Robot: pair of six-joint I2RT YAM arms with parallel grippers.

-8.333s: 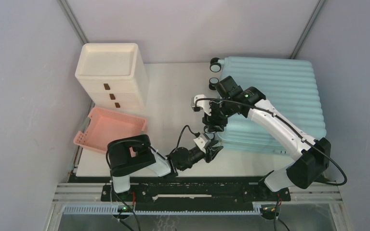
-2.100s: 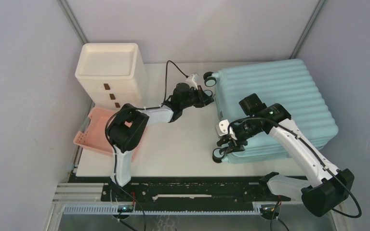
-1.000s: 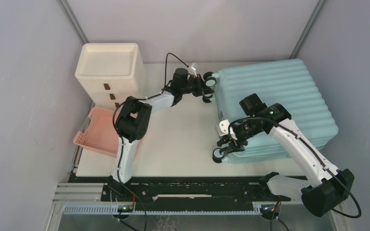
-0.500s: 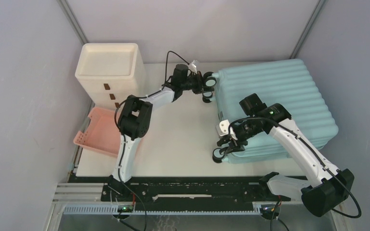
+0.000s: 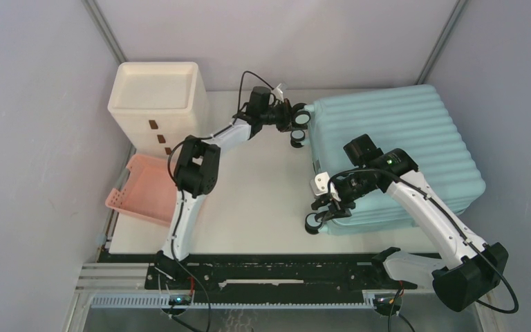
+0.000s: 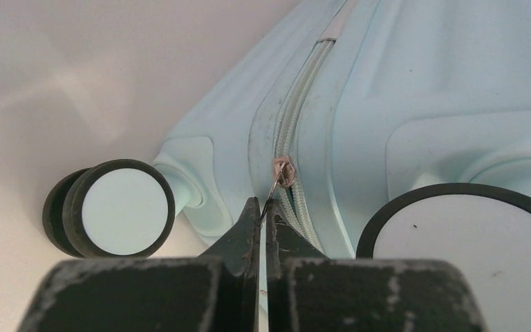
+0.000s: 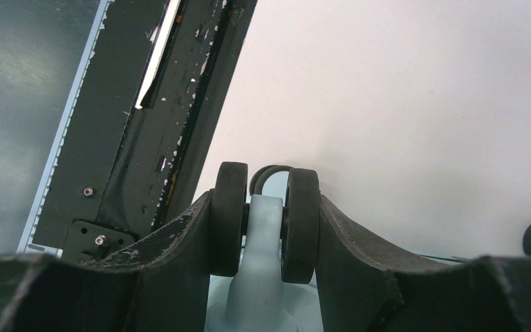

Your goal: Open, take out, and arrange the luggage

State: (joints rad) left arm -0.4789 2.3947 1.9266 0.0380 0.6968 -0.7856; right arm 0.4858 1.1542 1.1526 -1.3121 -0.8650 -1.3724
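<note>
The luggage lies flat on the right half of the table, ribbed shell up, its wheeled end facing left. At its far-left corner the left gripper sits between the far wheels, jaws closed tight on the metal zip pull of the zipped seam. At the near-left corner the right gripper clamps the near caster from both sides. A cabinet and basket line the left edge.
</note>
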